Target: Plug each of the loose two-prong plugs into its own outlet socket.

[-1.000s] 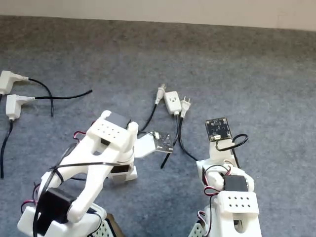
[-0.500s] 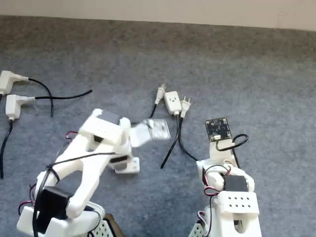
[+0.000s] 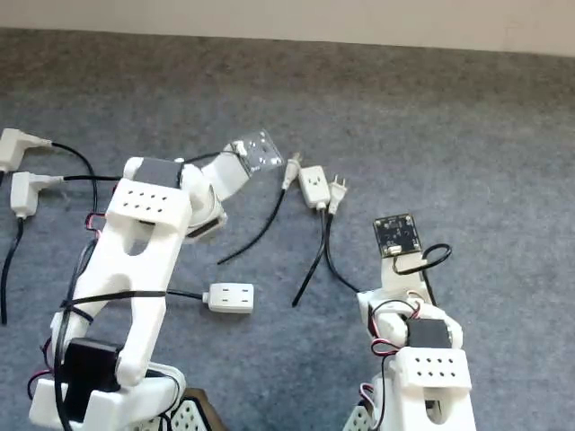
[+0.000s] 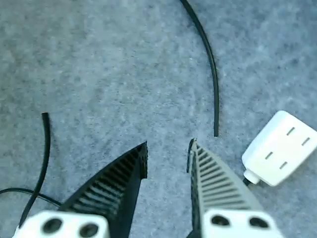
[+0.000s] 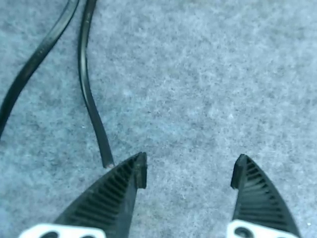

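Grey carpet point(image 3: 449, 117) runs to a pale wall point(image 3: 287, 16). One plug point(image 3: 292, 168) and a second plug point(image 3: 339, 189) flank the centre socket point(image 3: 314, 187); the left gripper point(image 4: 167, 153) and right gripper point(image 5: 190, 171) jaws stand apart, empty. A cord point(image 3: 9, 260) is cut off at the left edge.

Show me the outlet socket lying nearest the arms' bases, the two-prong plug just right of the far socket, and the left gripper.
outlet socket point(image 3: 230, 297), high view, middle of its white top face.
two-prong plug point(image 3: 337, 196), high view, its white body.
left gripper point(image 4: 167, 148), left wrist view, midway between its open fingertips.
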`<action>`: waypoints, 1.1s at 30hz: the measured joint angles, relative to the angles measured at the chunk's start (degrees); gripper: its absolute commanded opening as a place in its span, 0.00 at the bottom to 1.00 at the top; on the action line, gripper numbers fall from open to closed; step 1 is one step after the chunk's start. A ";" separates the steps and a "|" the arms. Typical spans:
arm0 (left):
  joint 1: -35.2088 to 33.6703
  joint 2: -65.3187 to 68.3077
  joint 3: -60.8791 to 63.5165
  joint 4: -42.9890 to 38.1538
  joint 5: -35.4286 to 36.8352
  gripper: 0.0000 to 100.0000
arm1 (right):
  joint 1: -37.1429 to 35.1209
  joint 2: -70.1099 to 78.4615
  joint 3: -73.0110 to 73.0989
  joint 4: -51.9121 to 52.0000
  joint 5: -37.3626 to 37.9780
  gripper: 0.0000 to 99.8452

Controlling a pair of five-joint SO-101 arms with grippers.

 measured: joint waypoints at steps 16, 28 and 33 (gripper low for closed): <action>-8.97 0.18 17.23 -32.97 44.13 0.15 | -0.09 2.11 -18.29 4.66 -2.99 0.27; -19.16 0.18 22.86 -43.16 48.26 0.15 | -9.58 46.95 -48.18 0.53 -19.52 0.27; -19.43 0.18 24.09 -43.87 48.26 0.15 | -9.05 63.74 -56.35 -2.11 -23.30 0.27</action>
